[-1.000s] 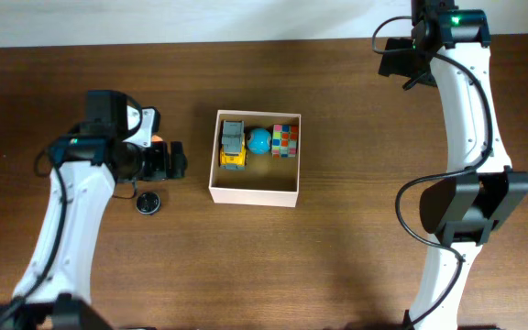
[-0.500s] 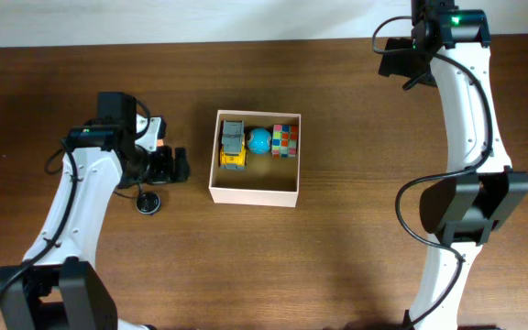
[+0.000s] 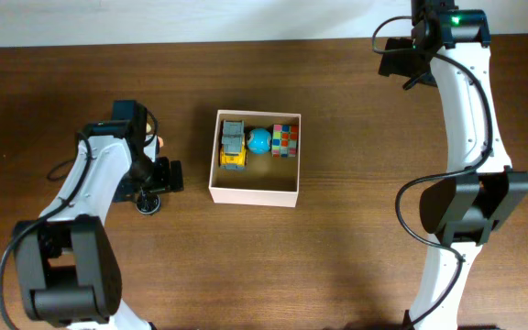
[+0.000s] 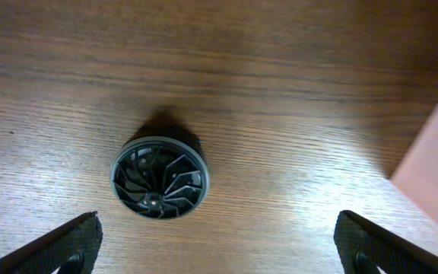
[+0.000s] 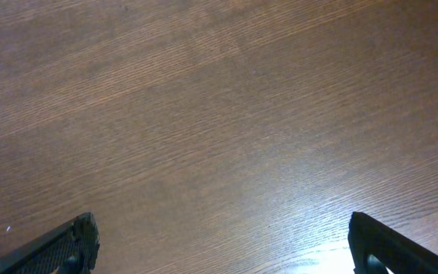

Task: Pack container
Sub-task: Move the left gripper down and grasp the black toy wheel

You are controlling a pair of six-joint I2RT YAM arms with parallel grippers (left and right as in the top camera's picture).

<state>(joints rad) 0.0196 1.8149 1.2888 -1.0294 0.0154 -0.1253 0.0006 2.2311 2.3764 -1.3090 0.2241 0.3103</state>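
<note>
The container [image 3: 253, 194], a square shallow box with white walls and a tan inside, sits mid-table. Along its far side lie a yellow-and-grey toy truck [image 3: 233, 145], a blue ball [image 3: 259, 140] and a multicoloured cube [image 3: 285, 141]. A black round wheel-like piece [image 3: 148, 203] lies on the table left of the box. It also shows in the left wrist view [image 4: 160, 176], just ahead of my fingers. My left gripper [image 3: 160, 174] [image 4: 219, 243] is open and empty above the table beside the wheel. My right gripper [image 3: 401, 60] [image 5: 223, 243] is open and empty at the far right.
A corner of the container's wall [image 4: 432, 148] shows at the right of the left wrist view. A small orange thing [image 3: 160, 142] peeks out beside the left arm. The right wrist view shows only bare wooden table [image 5: 219, 114].
My left arm has swung in and its gripper has shifted toward the table's near side, closer to the black wheel. The right arm and the box contents have not moved.
</note>
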